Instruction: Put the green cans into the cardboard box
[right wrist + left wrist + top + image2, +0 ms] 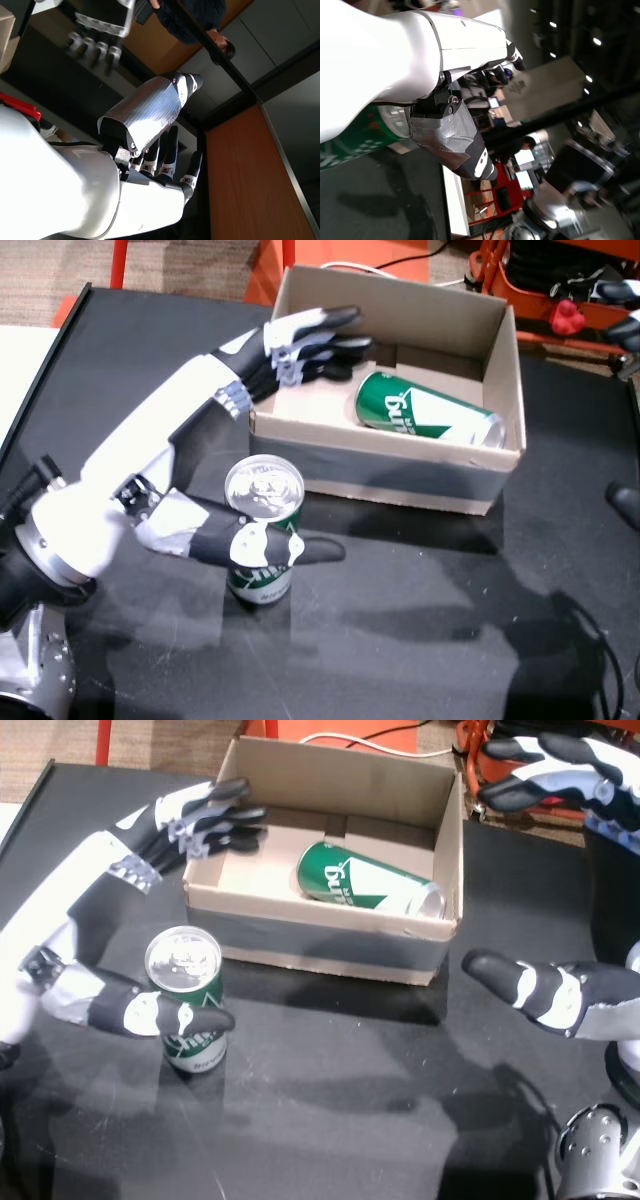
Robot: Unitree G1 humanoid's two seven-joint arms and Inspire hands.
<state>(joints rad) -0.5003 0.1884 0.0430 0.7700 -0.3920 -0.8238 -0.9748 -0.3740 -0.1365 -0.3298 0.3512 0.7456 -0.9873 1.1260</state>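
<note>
1 green can [430,410] lies in the cardboard box [400,475], 2nd can [262,530] upright on worktop [420,640] w/ left hand [235,425] fingers [320,340] spread, thumb beside it; next: clench & lift; right hand [560,870] released.

Bright overhead light, soft shadows, glare on table [420,640].

Right hand [150,145] open, fingers spread, empty; possibly a person [200,25] above it.

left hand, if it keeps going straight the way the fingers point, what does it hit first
Probably the lying can inside the box. The left hand's fingers reach over the box's left wall toward it. Height is unclear, so they might pass above it.
</note>
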